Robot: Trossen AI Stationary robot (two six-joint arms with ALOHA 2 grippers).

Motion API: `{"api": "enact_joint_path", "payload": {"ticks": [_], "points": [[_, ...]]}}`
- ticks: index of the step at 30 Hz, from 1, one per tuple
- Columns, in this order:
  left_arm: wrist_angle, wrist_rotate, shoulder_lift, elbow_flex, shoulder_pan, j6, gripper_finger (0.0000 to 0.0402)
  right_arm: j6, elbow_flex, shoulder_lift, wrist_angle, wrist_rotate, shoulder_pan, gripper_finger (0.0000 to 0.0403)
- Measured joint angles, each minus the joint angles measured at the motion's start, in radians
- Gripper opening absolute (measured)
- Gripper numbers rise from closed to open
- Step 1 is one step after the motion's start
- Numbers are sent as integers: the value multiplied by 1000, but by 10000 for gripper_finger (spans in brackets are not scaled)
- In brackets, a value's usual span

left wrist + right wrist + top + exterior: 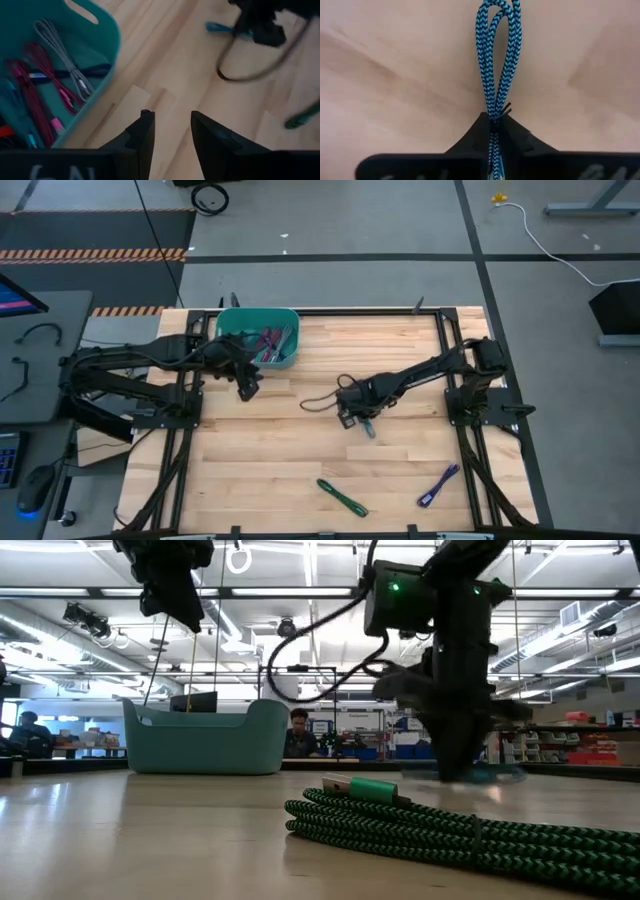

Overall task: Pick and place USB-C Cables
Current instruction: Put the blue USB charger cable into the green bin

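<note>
Teal-blue cable (497, 65) sits folded on the counter (400, 470) mid-table, its long axis running straight out ahead of my right end effector (495, 131), loop end away from me, near end pinched between my fingers. So right end effector is clamped on the teal-blue cable, down at counter level by the look of the low view. In the high view the bundle pokes out just below the right end effector (352, 418), toward the front edge. What matters next: the teal bin (258, 337) lies off to the left and toward the back from here, well apart, so I judge the carry goes across the counter that way once I lift. Bin already holds several cables, magenta, grey, dark ones. My left end effector (170, 131) hangs just in front of the bin, fingers apart, nothing in them, moving. It's nearer the bin but I've got the cable. Still out on the counter: green cable (341, 497) near the front edge, purple cable (438, 485) to its right, both closer to my right arm.
</note>
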Motion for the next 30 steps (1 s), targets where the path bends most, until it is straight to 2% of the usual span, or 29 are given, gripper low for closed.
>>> {"api": "enact_joint_path", "payload": {"ticks": [3, 6, 11, 16, 20, 26, 30], "points": [[-4, 27, -40, 0, -25, -48, 132, -5, 77, -67, 34, -6, -33, 29], [-7, 29, -93, 23, -49, -72, 132, -82, 184, -96, 62, -14, -75, 18], [-4, -67, -184, 98, -65, -36, 132, -230, 385, -79, 230, 36, -180, 17], [2, -232, -256, 167, -64, 17, 132, -275, 519, 56, 457, 17, -292, 17], [1, -333, -299, 174, -63, 33, 133, -288, 671, 213, 601, 15, -352, 17], [-44, -345, -322, 174, -63, 7, 132, -253, 985, 475, 599, 11, -381, 17], [-79, -346, -320, 174, -63, -2, 133, -205, 1157, 615, 538, 16, -382, 17]]}}
